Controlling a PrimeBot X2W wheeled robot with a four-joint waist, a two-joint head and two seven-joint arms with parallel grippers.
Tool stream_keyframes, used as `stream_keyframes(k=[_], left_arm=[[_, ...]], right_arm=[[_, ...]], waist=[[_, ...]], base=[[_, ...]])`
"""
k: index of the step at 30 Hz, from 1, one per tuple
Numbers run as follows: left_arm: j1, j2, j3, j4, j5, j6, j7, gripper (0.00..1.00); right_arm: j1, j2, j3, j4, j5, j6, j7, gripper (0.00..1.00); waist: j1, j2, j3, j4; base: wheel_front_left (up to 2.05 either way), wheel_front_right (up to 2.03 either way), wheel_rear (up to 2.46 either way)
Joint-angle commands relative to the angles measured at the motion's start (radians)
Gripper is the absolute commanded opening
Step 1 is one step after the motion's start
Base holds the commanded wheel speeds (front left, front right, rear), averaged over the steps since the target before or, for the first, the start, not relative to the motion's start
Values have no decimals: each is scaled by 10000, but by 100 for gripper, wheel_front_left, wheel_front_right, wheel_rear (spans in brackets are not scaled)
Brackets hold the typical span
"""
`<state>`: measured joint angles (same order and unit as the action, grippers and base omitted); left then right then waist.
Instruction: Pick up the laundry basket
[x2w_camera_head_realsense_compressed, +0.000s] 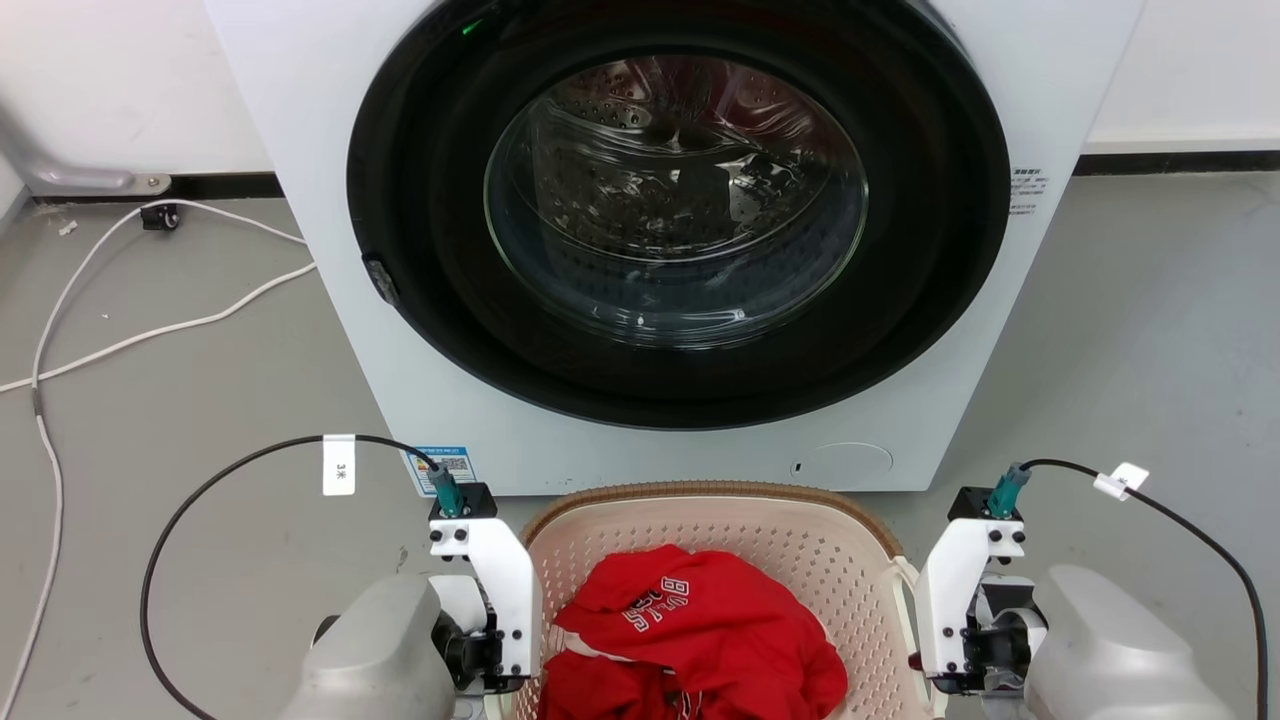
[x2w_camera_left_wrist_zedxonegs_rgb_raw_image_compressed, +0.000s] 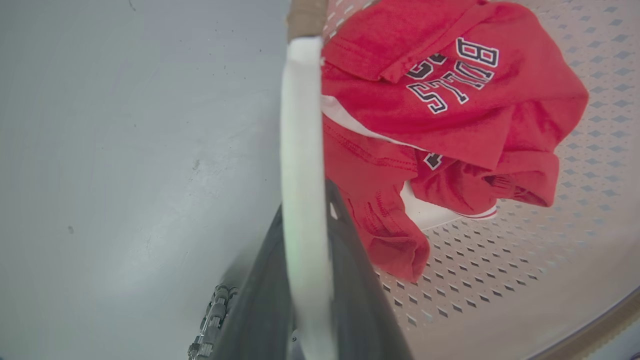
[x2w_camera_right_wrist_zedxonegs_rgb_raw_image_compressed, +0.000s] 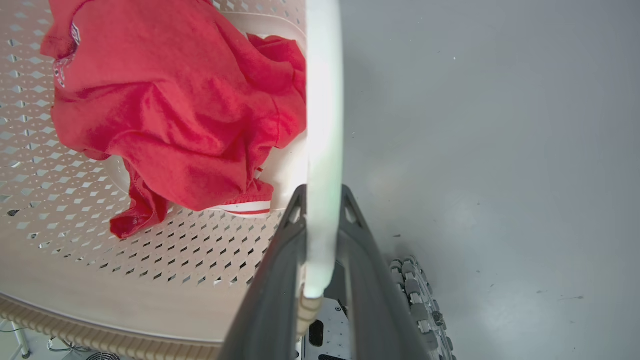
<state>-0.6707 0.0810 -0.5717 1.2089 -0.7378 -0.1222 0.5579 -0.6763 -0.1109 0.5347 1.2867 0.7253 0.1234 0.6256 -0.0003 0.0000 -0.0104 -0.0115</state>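
The laundry basket (x2w_camera_head_realsense_compressed: 700, 492), cream-pink with perforated walls and a brown woven-look rim, sits at the bottom centre of the head view, just in front of the washer. A red garment (x2w_camera_head_realsense_compressed: 700, 620) with lettering lies inside it. My left arm (x2w_camera_head_realsense_compressed: 480, 590) and right arm (x2w_camera_head_realsense_compressed: 960, 600) flank the basket's two sides. In the left wrist view, my left gripper (x2w_camera_left_wrist_zedxonegs_rgb_raw_image_compressed: 305, 200) is shut on the white side handle (x2w_camera_left_wrist_zedxonegs_rgb_raw_image_compressed: 300, 125). The right wrist view has my right gripper (x2w_camera_right_wrist_zedxonegs_rgb_raw_image_compressed: 322, 195) shut on the other white handle (x2w_camera_right_wrist_zedxonegs_rgb_raw_image_compressed: 325, 100). I cannot tell whether the basket touches the floor.
A white front-loading washer (x2w_camera_head_realsense_compressed: 330, 300) with its round glass door closed stands directly behind the basket. A white cable (x2w_camera_head_realsense_compressed: 150, 330) trails over the grey floor at the left. A tracked part of my base (x2w_camera_right_wrist_zedxonegs_rgb_raw_image_compressed: 420, 300) shows beneath the basket's edge.
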Motion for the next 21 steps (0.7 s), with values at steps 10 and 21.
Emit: stream_keyframes(k=[10,21], left_arm=[[57,-281,-313,-241,-410,-144,-70,0],[29,-255,-616,-217,-733,-145,-244,0]], right_arm=[[188,359,-22,-43,21,132,-19,0],[179,376,-97,-28,49,132,167,0]], waist=[[3,0,14,75],[3,0,11,74]], base=[[0,0,0],[0,0,0]])
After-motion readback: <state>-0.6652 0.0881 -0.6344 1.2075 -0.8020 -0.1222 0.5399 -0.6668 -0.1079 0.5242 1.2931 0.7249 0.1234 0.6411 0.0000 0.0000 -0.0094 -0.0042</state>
